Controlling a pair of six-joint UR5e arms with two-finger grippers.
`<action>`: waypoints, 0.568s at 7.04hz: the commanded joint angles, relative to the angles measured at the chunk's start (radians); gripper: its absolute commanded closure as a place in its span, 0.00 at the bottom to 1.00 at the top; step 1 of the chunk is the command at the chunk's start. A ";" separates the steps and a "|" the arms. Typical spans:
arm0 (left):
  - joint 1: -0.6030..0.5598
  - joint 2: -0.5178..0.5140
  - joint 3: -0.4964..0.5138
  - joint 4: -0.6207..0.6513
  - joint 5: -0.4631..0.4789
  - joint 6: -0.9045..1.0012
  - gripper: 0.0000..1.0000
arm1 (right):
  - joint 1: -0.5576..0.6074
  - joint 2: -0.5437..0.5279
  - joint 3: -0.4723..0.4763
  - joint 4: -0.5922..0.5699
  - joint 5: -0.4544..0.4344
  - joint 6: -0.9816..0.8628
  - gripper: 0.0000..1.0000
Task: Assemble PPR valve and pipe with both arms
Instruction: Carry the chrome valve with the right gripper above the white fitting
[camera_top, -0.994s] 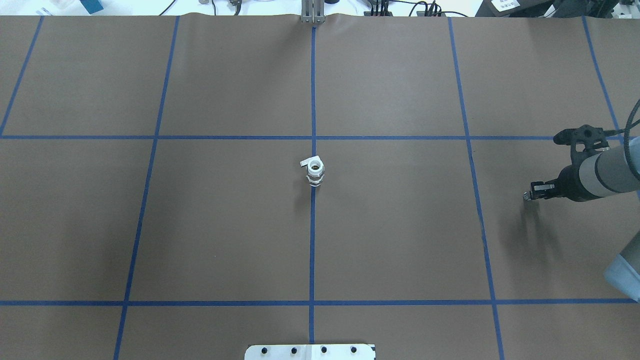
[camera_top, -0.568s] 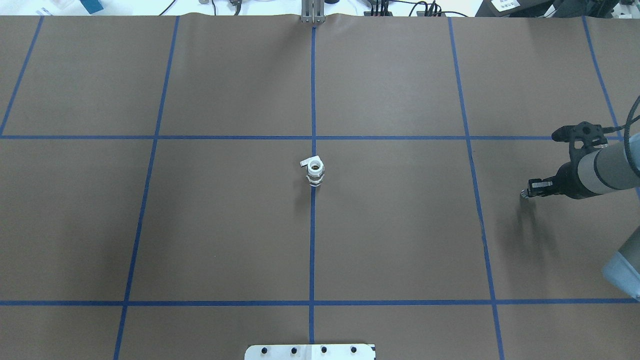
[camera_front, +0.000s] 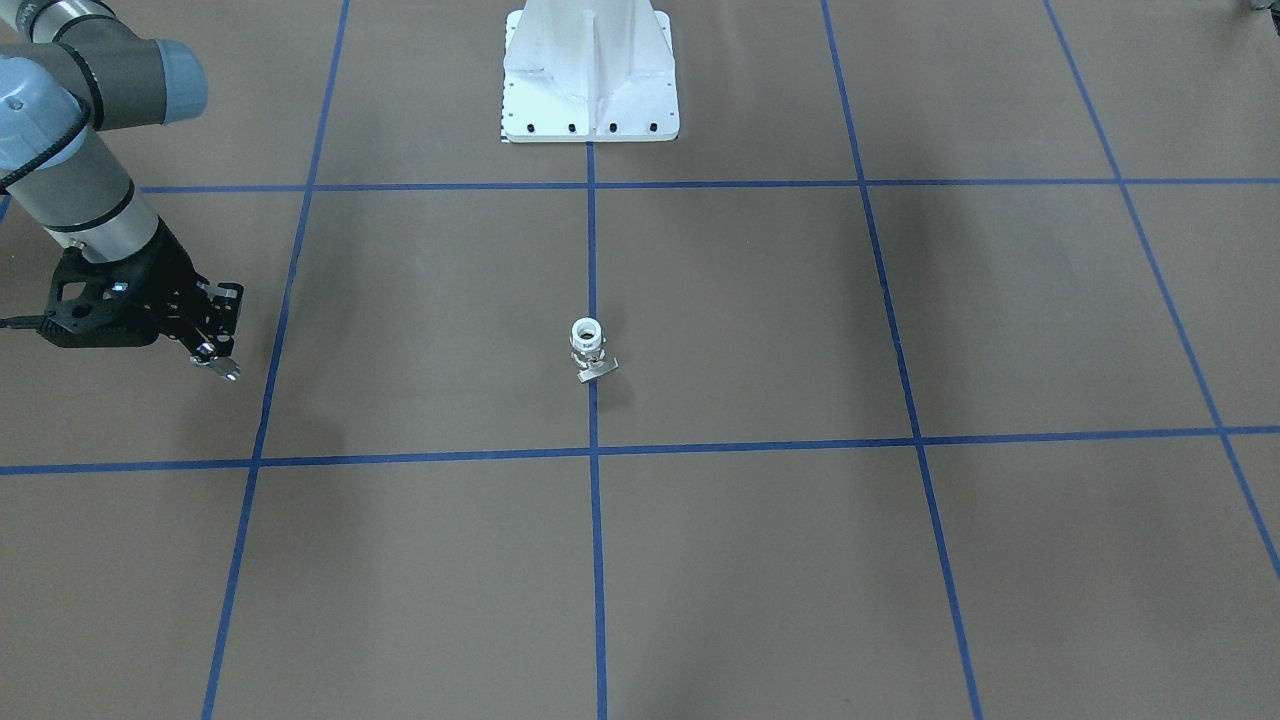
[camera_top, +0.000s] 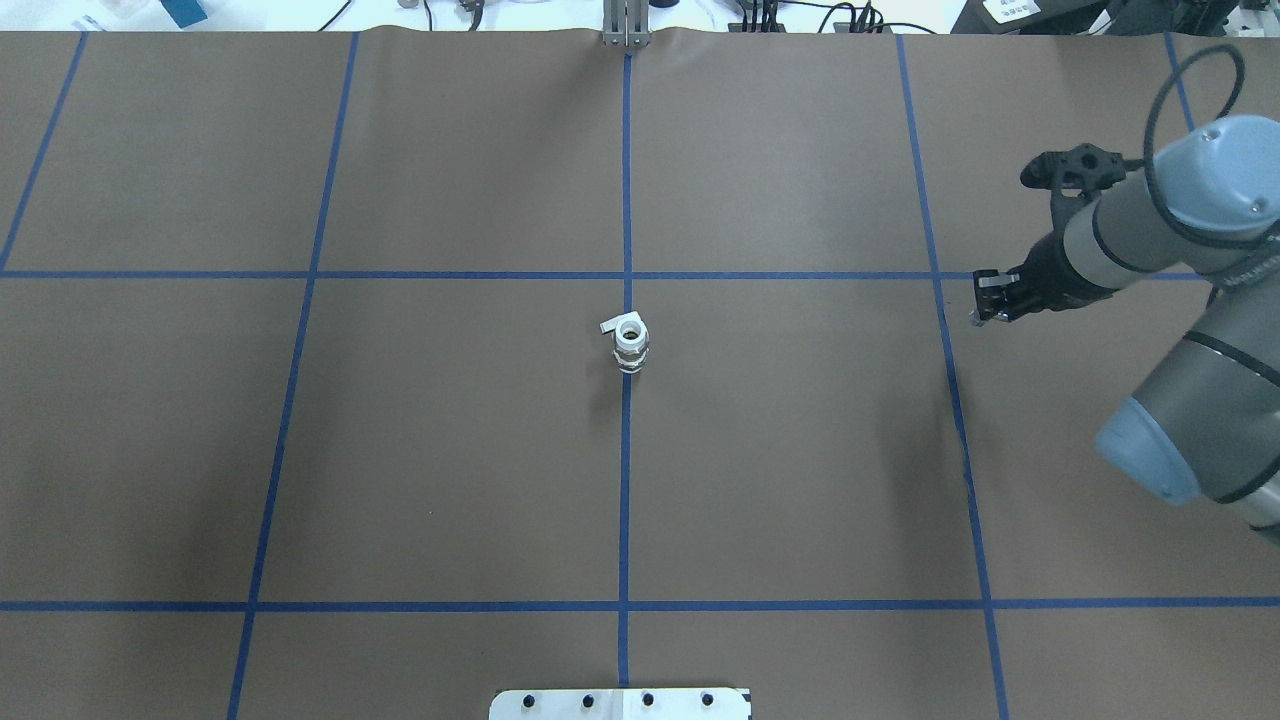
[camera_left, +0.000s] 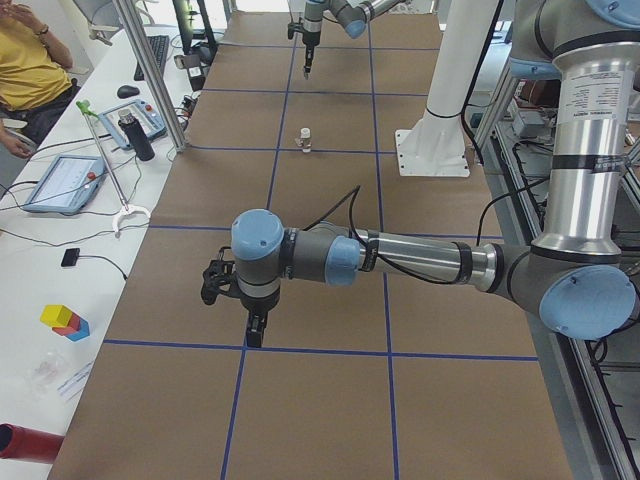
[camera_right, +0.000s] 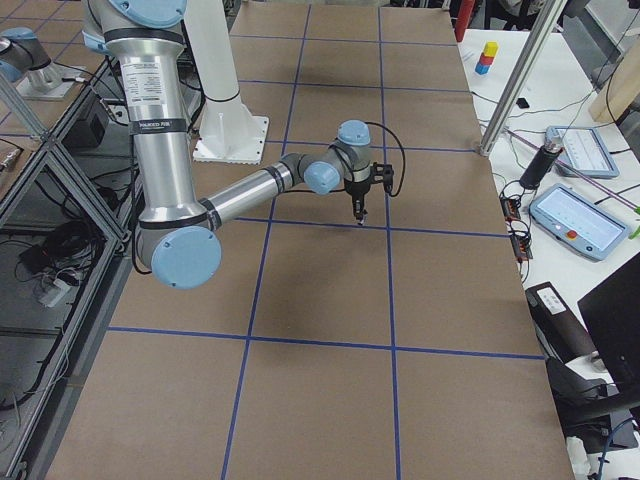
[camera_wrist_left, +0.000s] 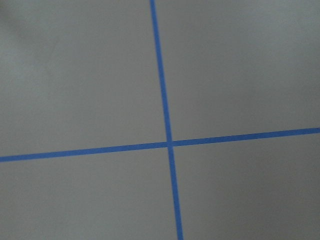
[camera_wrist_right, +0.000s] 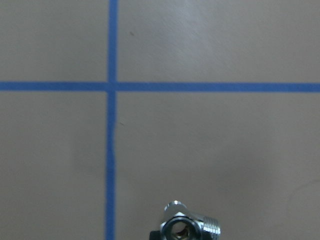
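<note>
The PPR valve (camera_top: 630, 345) stands upright on the centre tape line, white ring on top and its grey tab to one side; it also shows in the front-facing view (camera_front: 588, 350). My right gripper (camera_top: 984, 304) hangs above the table to the valve's right, shut on the small chrome pipe (camera_front: 228, 373). The pipe fills the bottom edge of the right wrist view (camera_wrist_right: 187, 228). My left gripper (camera_left: 255, 330) shows only in the exterior left view, high over the table far from the valve; I cannot tell whether it is open or shut.
The white bolted pedestal (camera_front: 590, 75) stands behind the valve. Blue tape lines (camera_top: 625, 200) grid the brown table. A side bench with tablets (camera_left: 62, 182) and a seated person (camera_left: 30, 70) lies beyond the table's far edge.
My right gripper has moved away from the robot and towards the table's centre with the pipe in it. The valve has not moved.
</note>
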 joint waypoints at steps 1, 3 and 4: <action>0.000 0.055 -0.008 -0.009 0.010 -0.102 0.00 | 0.000 0.184 0.025 -0.214 -0.001 0.015 1.00; 0.002 0.110 0.005 -0.181 0.017 -0.097 0.00 | -0.014 0.321 0.042 -0.298 -0.012 0.018 1.00; 0.002 0.117 0.006 -0.213 0.016 -0.100 0.00 | -0.040 0.349 0.043 -0.299 -0.016 0.070 1.00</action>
